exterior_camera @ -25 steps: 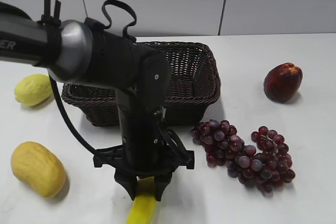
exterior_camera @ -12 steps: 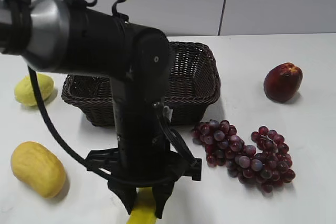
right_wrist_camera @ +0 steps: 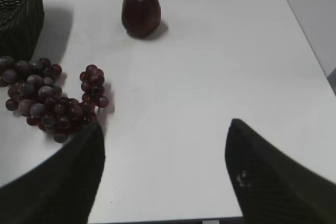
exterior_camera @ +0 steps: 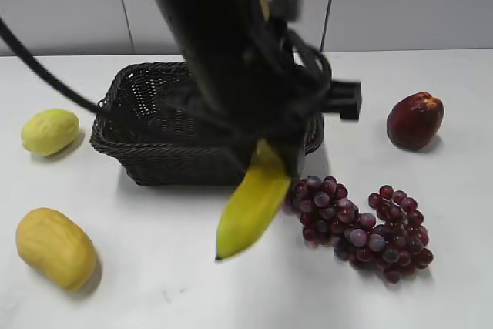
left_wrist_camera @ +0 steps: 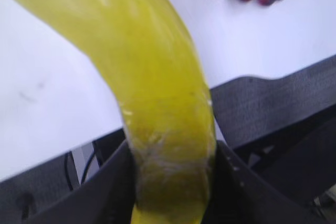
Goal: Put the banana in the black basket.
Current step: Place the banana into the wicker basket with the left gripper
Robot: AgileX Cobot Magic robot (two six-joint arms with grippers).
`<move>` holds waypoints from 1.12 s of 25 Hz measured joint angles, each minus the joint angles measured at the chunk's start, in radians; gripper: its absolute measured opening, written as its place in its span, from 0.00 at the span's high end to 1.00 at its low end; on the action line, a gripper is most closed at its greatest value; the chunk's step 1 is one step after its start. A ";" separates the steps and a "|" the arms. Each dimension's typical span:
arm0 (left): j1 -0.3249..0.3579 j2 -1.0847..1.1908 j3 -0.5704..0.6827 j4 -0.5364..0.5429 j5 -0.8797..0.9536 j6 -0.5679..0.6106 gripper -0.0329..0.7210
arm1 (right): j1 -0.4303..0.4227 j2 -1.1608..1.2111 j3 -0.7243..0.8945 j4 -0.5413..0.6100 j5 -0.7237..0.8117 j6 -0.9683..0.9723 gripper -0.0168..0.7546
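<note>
Leftmost on the table, two yellow fruits are lying idle. Next, I am holding the banana (exterior_camera: 254, 202) aloft in my left claw (left_wrist_camera: 173, 182), pinching its upper end; its long axis is hanging steeply down, tip slanting toward me and to the left, just in front of the black basket (exterior_camera: 139, 148). The basket opening is lying behind and left of the claw. Grapes (exterior_camera: 358, 225) and red fruit (exterior_camera: 414, 119) are sitting further right. My right claw (right_wrist_camera: 165, 174) is resting spread, empty, well apart.
</note>
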 joint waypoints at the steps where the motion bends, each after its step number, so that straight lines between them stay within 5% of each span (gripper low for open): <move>1: 0.003 -0.002 -0.046 0.047 -0.001 0.000 0.41 | 0.000 0.000 0.000 0.000 0.000 0.000 0.24; 7: 0.066 -0.005 -0.181 0.279 -0.095 0.001 0.41 | 0.000 0.000 0.000 0.000 0.000 0.000 0.24; 15: 0.199 0.067 -0.185 0.364 -0.242 0.012 0.41 | 0.000 0.000 0.000 0.000 0.000 0.000 0.24; 28: 0.227 0.275 -0.185 0.443 -0.315 0.339 0.41 | 0.000 0.000 0.000 0.000 0.000 0.000 0.24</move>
